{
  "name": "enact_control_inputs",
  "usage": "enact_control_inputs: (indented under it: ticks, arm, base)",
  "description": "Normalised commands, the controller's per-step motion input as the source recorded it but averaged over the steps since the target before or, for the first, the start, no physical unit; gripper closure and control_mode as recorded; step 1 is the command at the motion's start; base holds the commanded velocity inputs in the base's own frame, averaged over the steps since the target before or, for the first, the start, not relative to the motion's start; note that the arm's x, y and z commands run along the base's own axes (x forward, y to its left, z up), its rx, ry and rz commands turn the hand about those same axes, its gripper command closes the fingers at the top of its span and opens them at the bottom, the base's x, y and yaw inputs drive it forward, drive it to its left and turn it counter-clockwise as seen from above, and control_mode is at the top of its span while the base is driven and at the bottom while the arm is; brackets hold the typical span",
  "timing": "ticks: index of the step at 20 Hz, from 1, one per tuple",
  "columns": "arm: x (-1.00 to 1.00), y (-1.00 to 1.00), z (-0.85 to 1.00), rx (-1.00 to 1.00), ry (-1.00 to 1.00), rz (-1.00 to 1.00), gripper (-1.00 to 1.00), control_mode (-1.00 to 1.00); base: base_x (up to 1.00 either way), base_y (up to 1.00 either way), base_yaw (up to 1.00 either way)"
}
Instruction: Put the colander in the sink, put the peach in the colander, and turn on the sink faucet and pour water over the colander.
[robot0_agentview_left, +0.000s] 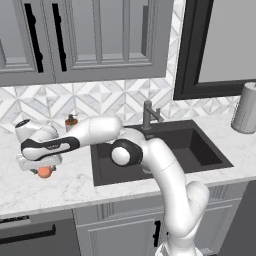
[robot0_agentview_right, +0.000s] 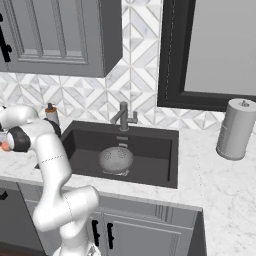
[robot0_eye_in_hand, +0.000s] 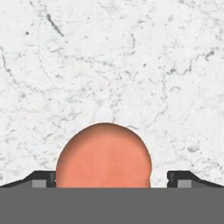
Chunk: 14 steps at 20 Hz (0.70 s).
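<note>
Round matte peach (robot0_eye_in_hand: 104, 155) on veined marble (robot0_eye_in_hand: 112, 65)

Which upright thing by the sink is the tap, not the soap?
The grey metal sink faucet behind the sink, with a spout; the soap bottle is smaller, brown-topped.

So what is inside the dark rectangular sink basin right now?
The dark recessed sink holds the small grey perforated metal colander, with nothing visible in it. The drain is covered by it. The round orange-pink peach lies on the white marble counter, between the open gripper's fingertips.
</note>
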Motion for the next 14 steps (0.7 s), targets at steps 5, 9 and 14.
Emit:
enact_control_inputs:
  ticks: [5,9,14]
  arm:
    - [0.0,-0.08,-0.22,0.0,0.0,0.0,-1.0,-1.0]
    - [0.0,0.0,-0.29,0.0,-0.03,0.0,1.0,-1.0]
    - [0.01,0.0,-0.15,0.0,-0.01,0.0,1.0,-1.0]
  base:
    - [0.0,0.0,0.0]
    - [0.0,0.0,0.0]
    - [0.0,0.0,0.0]
